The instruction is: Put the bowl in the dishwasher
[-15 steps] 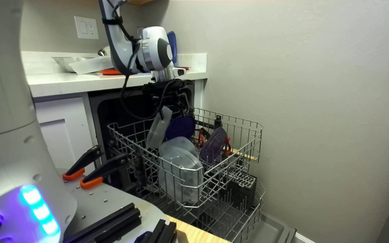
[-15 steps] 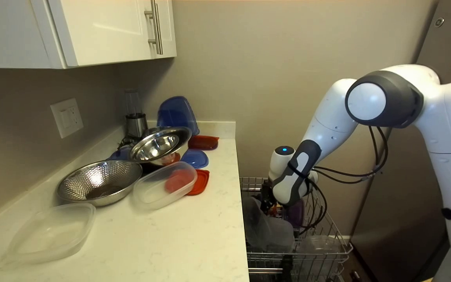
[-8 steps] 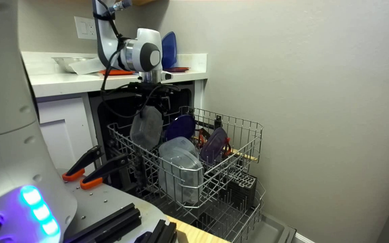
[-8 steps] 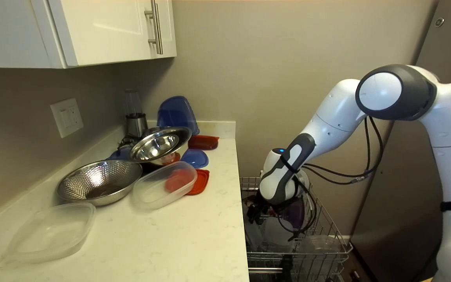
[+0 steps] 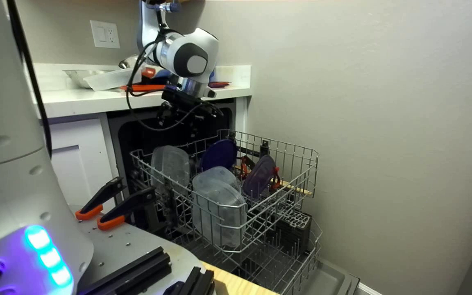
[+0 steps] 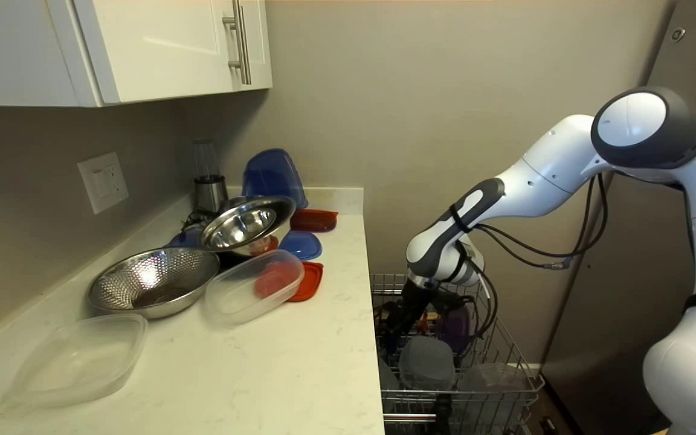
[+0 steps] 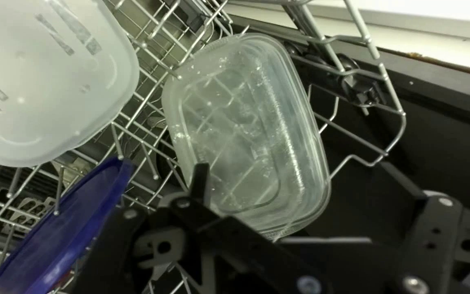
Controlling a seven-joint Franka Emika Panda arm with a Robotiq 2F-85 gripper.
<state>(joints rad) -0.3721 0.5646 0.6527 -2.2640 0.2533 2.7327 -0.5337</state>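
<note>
Grey wall (image 5: 367, 123) and white counter (image 5: 72, 96) framed the dishwasher (image 5: 131, 137), whose upper rack (image 5: 244, 207) stood pulled out below the jaws. We saw our gripper (image 7: 294, 167) spread wide, its jaws above and apart from the bowl (image 7: 235, 130), which sat in that rack near a dark blue disc (image 5: 219, 155).

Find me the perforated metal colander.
In an exterior view, the colander sits at left on the white counter, beyond the nearest clear container and just left of another clear container.
</note>
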